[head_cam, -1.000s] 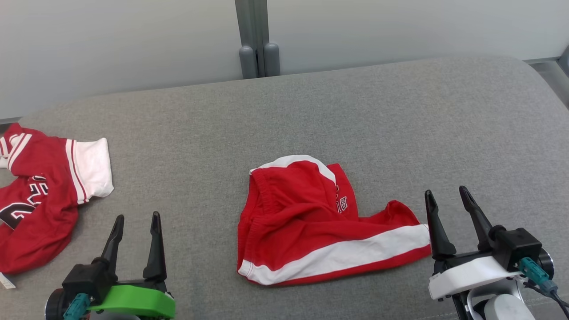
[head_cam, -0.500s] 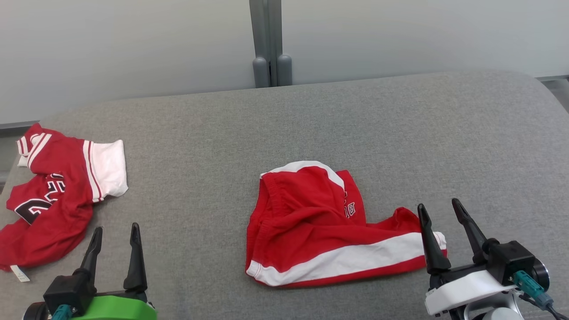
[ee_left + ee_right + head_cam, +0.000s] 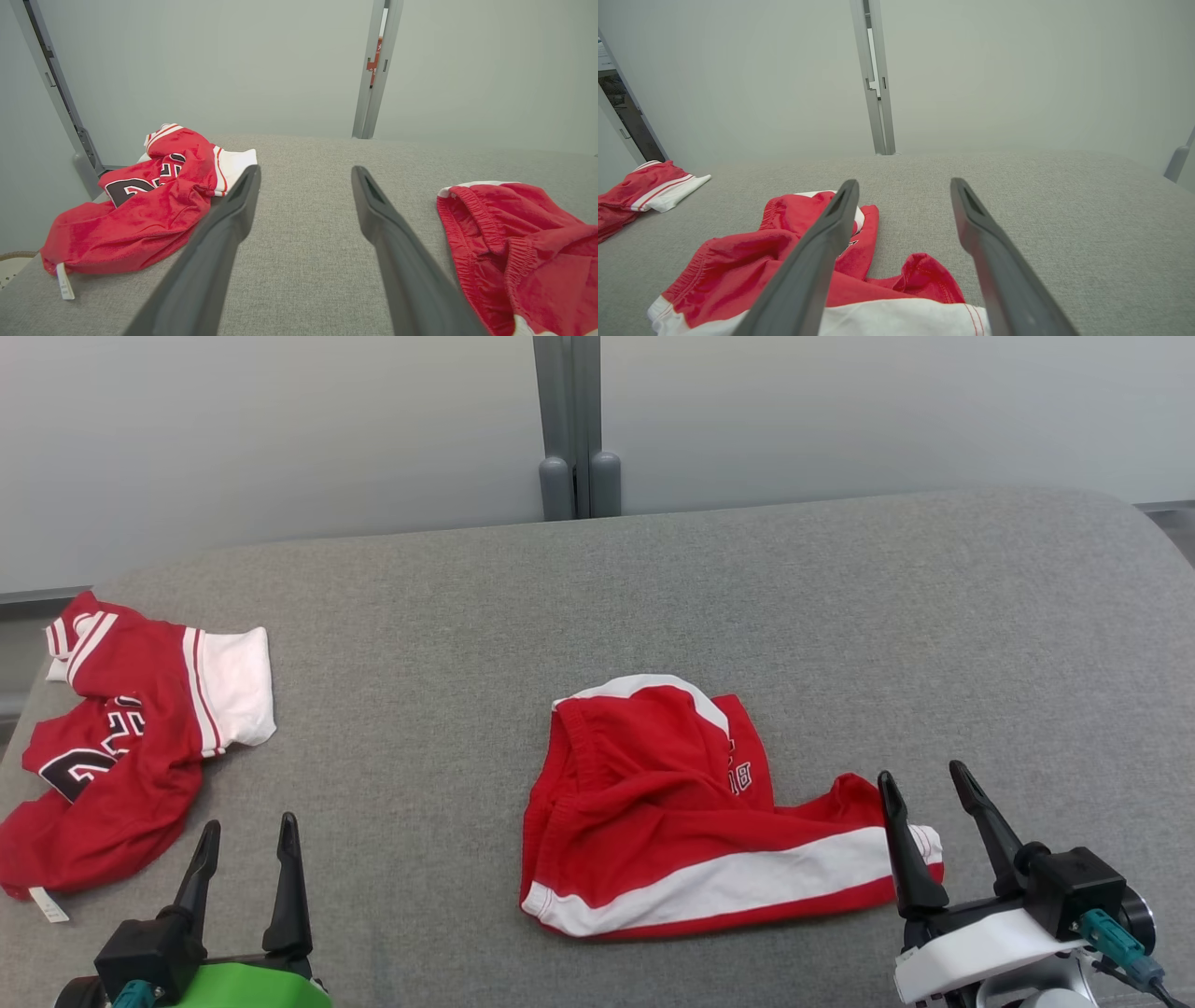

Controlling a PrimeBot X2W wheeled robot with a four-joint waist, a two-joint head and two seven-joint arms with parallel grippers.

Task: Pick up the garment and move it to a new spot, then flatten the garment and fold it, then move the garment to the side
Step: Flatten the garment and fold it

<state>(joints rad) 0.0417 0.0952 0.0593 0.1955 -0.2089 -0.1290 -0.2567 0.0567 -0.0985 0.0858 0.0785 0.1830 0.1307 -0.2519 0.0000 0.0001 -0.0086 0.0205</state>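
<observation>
While both hands sit low at the near edge of the grey cloth-covered table (image 3: 420,644), the red shorts (image 3: 653,812) lie crumpled near the middle of it, untouched. Their elastic waistband faces the robot's left and a broad white stripe runs along the near side out to the right leg end.

The right hand (image 3: 920,771) is open, its two dark fingers spread and empty. In the head view its inner finger crosses the right tip of the shorts, where the white stripe ends; whether it touches the cloth I cannot tell. In the right wrist view the right hand (image 3: 903,183) points across the table, with the shorts (image 3: 738,266) under and to the left of its fingers.

The left hand (image 3: 250,821) is open as well, nothing between its fingers. It is well apart from the shorts, with bare table between them. In the left wrist view the left hand (image 3: 306,169) frames bare grey cloth, the shorts (image 3: 514,233) to one side.

A second garment, a red jersey (image 3: 121,747) with a white sleeve and black lettering, lies bunched at the far left edge of the table, a small white label (image 3: 47,903) sticking out at its near end. It also shows in the left wrist view (image 3: 140,210) and the right wrist view (image 3: 640,186).

A grey post (image 3: 571,420) stands against the pale wall behind the table
</observation>
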